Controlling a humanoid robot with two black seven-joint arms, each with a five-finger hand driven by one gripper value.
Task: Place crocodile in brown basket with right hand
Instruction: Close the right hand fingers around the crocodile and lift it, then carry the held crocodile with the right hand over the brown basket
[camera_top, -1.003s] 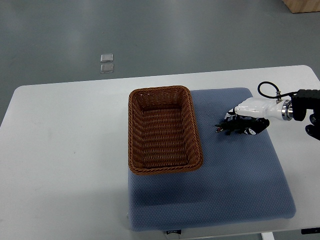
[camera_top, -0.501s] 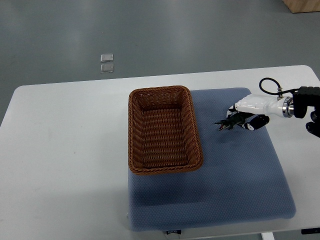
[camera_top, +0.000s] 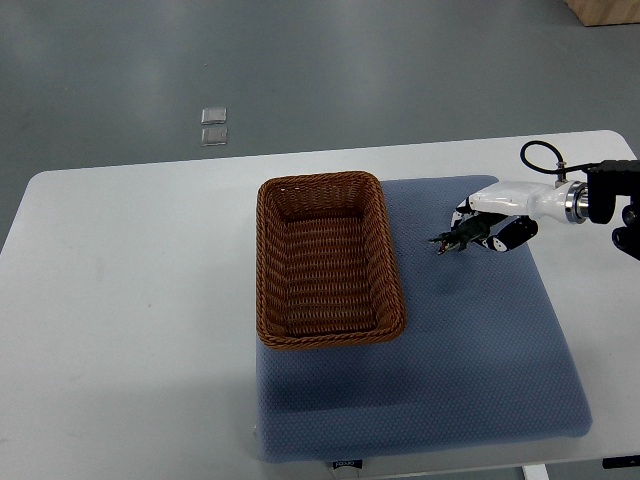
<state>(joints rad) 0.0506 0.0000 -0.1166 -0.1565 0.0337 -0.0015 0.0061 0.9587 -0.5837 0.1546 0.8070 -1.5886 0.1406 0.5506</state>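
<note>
right robot hand (camera_top: 497, 218): enters from the right edge, fingers curled round dark crocodile (camera_top: 450, 241) | crocodile: over blue mat (camera_top: 470, 370), probably lifted off it, thin end pointing left | brown basket (camera_top: 268, 262): upright at the mat's left edge, apart from crocodile | mat: lies on white bench (camera_top: 130, 300)
</note>
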